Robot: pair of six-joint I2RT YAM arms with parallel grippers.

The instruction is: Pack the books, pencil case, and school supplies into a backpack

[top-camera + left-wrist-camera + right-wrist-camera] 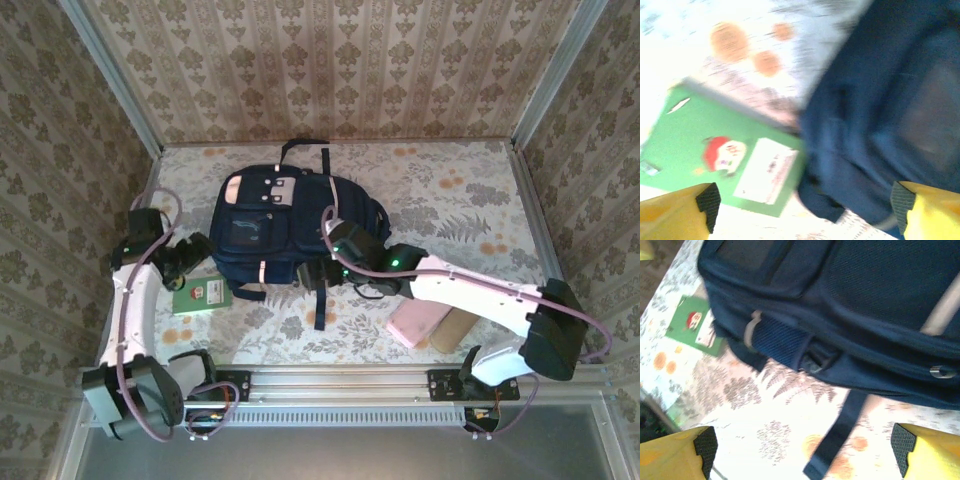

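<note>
Floral tbl [450,200], backpack [270,225]; papered walls [350,60]

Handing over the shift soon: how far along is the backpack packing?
Done: unclear; what the backpack holds is hidden. In hand: nothing; left gripper and right gripper are open and empty near it. Left: green booklet, pink pouch and tan pouch lie on the table outside it.

No text can be read with certainty. A white label with blurred dark print is carried by the green booklet [715,160], just ahead of the left end effector [805,200] on one finger's side. A red-and-white cartoon mark is printed beside it. The characters cannot be made out.
</note>
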